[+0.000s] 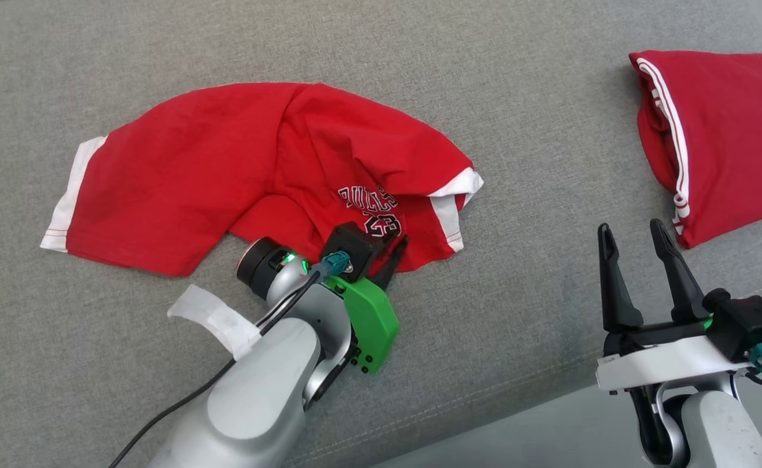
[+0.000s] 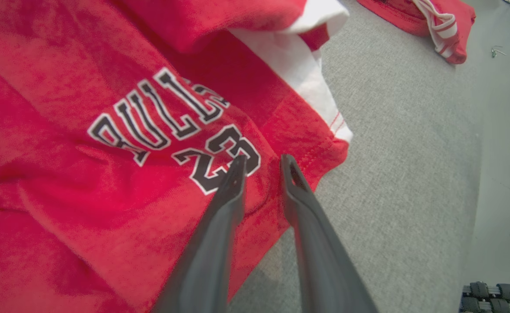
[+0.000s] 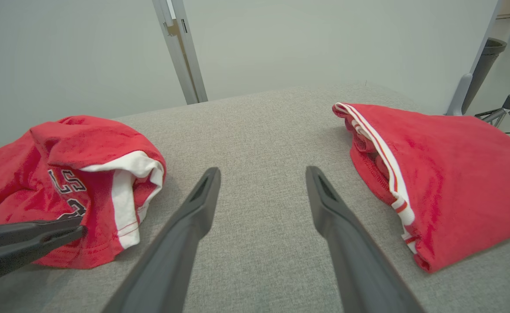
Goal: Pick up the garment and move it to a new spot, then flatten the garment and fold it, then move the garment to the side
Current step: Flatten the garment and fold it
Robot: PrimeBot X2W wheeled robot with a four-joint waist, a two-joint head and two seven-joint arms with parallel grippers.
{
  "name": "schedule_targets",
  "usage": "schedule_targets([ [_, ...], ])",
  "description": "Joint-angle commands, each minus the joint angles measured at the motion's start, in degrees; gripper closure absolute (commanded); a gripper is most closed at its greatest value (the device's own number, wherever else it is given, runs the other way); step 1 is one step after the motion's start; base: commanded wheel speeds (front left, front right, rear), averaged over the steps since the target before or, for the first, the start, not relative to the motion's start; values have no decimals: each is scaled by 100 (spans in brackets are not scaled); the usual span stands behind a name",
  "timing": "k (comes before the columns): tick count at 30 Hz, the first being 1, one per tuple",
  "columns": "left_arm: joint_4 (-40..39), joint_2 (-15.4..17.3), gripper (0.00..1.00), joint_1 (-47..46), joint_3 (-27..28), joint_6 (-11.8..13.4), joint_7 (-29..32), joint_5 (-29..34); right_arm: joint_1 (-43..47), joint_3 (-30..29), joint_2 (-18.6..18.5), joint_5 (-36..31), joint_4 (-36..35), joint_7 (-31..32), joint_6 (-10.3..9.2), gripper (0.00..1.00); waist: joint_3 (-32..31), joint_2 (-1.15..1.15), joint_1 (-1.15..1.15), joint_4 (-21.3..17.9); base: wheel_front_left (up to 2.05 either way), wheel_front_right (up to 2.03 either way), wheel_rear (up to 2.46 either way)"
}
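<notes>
The garment is a pair of red shorts with white side stripes and "BULLS 23" print, lying spread and rumpled on a grey cushion. My left gripper has its tips down on the near hem by the "23". In the left wrist view that gripper stands narrowed, with red cloth bunched between the fingers; I cannot tell whether the cloth is pinched. My right gripper hovers open over bare cushion to the right, holding nothing. In the right wrist view it points between the garment and a second red piece.
A second red garment with white-striped trim lies folded at the far right of the cushion, also seen as a red bundle. The cushion's front edge runs across the lower right. A metal post and wall stand behind.
</notes>
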Motion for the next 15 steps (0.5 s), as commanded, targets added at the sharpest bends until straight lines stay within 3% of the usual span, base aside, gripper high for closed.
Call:
schedule_targets([
  [1,18,23,100,-116,-26,4,-48,58,-95,-42,-5,40,-15,-23,-8,0,56,0,-1,-17,0,0,0],
  [8,-215,194,100,-138,-67,109,-92,169,-109,-95,-6,42,-60,-26,-8,0,27,0,-1,100,0,0,0],
  [15,-1099,495,100,-70,4,236,-55,232,-27,-181,-6,12,-100,-24,-7,0,-50,0,-1,239,0,0,0],
])
